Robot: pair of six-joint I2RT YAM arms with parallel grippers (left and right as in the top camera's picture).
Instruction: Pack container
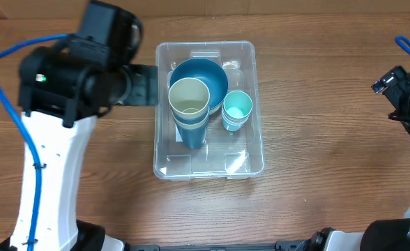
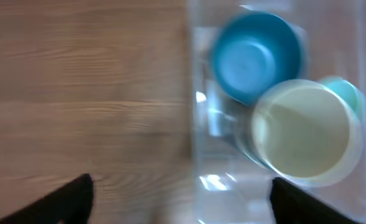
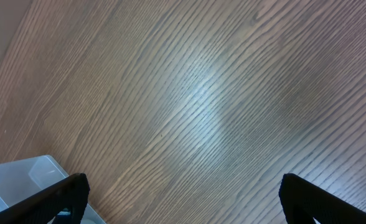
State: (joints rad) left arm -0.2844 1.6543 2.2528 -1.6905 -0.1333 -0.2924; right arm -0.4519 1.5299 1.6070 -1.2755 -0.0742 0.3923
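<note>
Wood-grain table point(image 1: 316, 174) filled every view, and the container point(image 1: 205, 162) sat at its middle, long side running away from the robot. Inside it stood a blue bowl point(image 1: 208, 77) at the far end, a cream cup point(image 1: 189, 97) nested on top of a stack of blue cups point(image 1: 192, 132) just in front of the bowl, and a small teal cup point(image 1: 237, 106) beside them, toward the right wall.

The left gripper point(image 2: 182, 202) hung just outside the container's left wall with its jaws spread wide and nothing between them. The right gripper point(image 3: 183, 199) was well apart, near the table's right edge, jaws likewise spread and empty over bare wood, with only a corner of the container showing in its wrist view.

No loose item lay on the table in any view, so the packing looked done or nearly done — all that seemed left was for the arms to draw clear. No lid was visible.
</note>
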